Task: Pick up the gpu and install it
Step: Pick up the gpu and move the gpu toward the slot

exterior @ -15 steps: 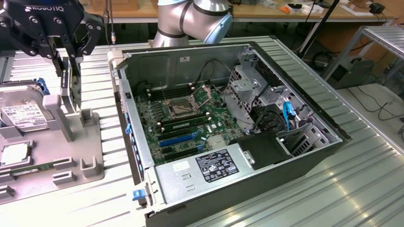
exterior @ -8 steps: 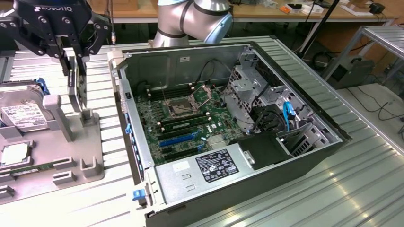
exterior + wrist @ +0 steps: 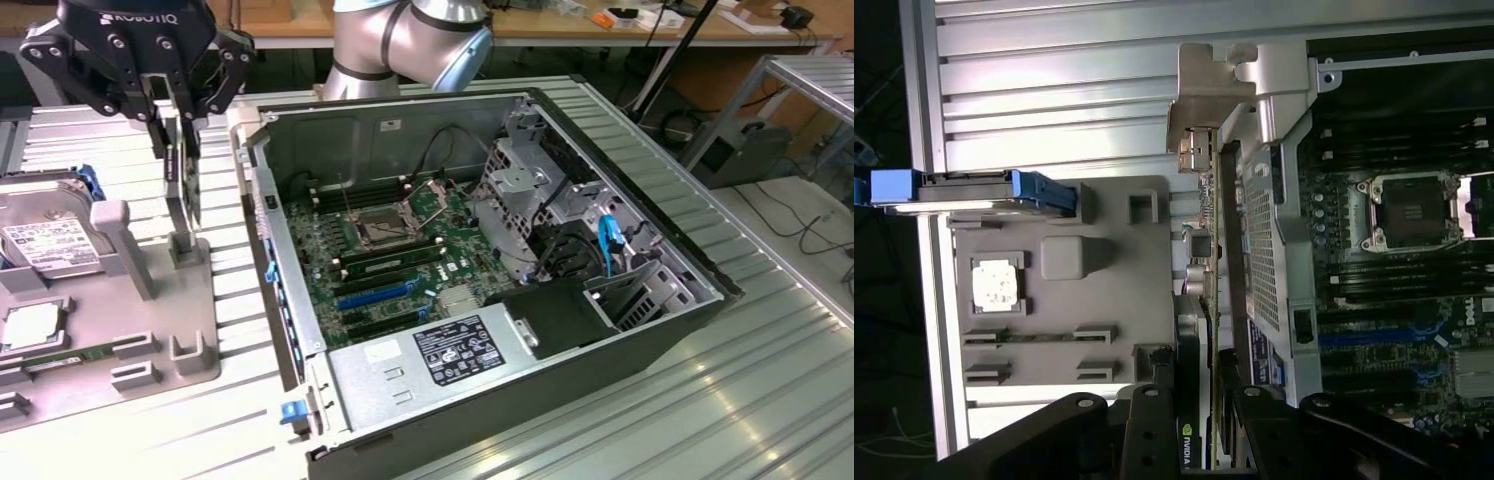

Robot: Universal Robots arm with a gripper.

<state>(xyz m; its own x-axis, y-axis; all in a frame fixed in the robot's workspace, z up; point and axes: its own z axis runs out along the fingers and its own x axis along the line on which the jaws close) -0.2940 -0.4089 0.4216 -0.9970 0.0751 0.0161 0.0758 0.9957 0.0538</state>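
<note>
One card (image 3: 183,210) stood upright, my claw (image 3: 171,135) clamped on its upper rim; judged light, stiff, fragile: best held by bare edges, clear of components.

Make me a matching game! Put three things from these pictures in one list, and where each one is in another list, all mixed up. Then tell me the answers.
Things:
1. gpu
2. hard drive
3. blue cable

Places:
A. inside the open computer case
B. standing upright, gripped by the pincer
C. resting on the grey tray, at the exterior view's left

Right pairs: 1-B, 2-C, 3-A.
</note>
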